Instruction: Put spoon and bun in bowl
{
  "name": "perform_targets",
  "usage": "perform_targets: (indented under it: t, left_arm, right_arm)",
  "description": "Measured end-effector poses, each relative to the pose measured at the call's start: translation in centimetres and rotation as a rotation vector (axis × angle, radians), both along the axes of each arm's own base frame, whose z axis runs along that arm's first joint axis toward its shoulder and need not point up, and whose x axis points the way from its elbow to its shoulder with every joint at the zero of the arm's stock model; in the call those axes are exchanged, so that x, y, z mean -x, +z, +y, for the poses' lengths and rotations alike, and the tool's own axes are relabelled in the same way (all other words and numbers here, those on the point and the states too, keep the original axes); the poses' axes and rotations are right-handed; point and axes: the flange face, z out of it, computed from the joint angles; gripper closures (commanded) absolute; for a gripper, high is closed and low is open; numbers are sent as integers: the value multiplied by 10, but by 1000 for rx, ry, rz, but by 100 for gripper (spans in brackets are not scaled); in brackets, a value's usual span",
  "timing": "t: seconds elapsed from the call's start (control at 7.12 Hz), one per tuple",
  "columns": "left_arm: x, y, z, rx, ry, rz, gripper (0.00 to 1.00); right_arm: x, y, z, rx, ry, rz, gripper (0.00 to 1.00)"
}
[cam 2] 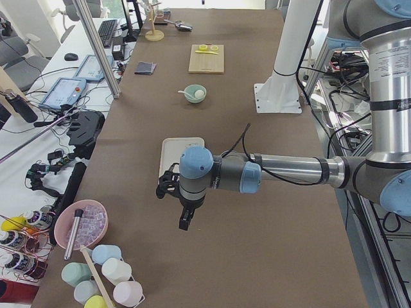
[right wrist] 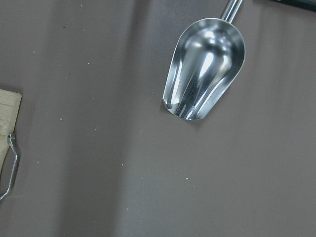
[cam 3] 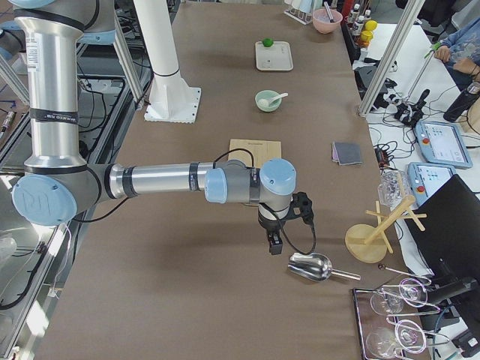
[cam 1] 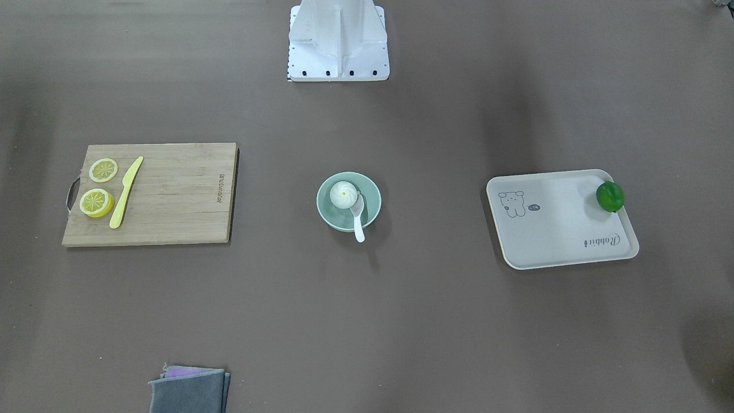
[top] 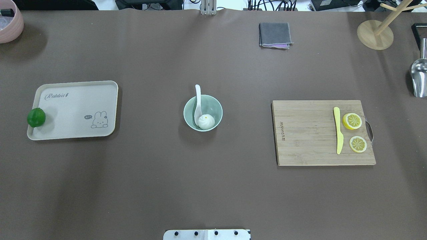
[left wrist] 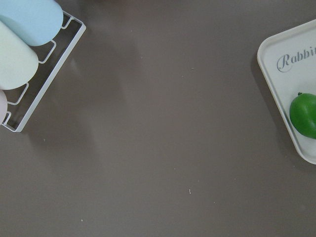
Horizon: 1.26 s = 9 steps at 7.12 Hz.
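The pale mint-green bowl (cam 1: 330,213) (top: 215,107) stands at the table's middle. The white bun (cam 1: 343,194) (top: 206,121) lies inside it. The white spoon (cam 1: 358,223) (top: 197,96) rests with its scoop in the bowl beside the bun and its handle out over the rim. My left gripper (cam 2: 183,218) shows only in the exterior left view, far off past the tray end; I cannot tell if it is open or shut. My right gripper (cam 3: 274,241) shows only in the exterior right view, near the metal scoop; I cannot tell its state either.
A wooden board (top: 307,133) holds two lemon slices (top: 352,121) and a yellow knife (top: 338,130). A beige tray (top: 76,106) carries a green lime (top: 36,117). A grey cloth (top: 275,35), a metal scoop (right wrist: 205,69), a wooden stand (top: 375,33) and a cup rack (left wrist: 29,59) are around.
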Motion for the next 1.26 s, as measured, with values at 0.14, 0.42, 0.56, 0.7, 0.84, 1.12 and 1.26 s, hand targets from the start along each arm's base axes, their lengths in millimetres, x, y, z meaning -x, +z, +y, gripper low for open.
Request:
perform_targets:
  t: [0.14, 0.42, 0.56, 0.7, 0.84, 1.12, 1.26]
  left_arm:
    - [0, -3, -2, 3, -11, 2, 2]
    - [-1, -10, -3, -4, -17, 12, 2]
    - [-2, -14, -5, -2, -18, 39, 2]
    - [-3, -17, -6, 0, -20, 67, 2]
    - [-3, -18, -5, 1, -22, 80, 2]
    - [-2, -21, -1, -5, -26, 85, 2]
    - [-1, -22, -1, -8, -28, 74, 2]
  right_arm:
    - [0, 7, 8, 16, 1, -19, 0]
    - [0, 14, 20, 31, 4, -55, 0]
    - [-1, 15, 22, 36, 7, -58, 0]
    - [-1, 15, 22, 39, 12, -58, 0]
    - [-2, 14, 22, 38, 14, -57, 0]
    - [-2, 12, 19, 33, 15, -55, 0]
    - [-4, 10, 19, 27, 18, -55, 0]
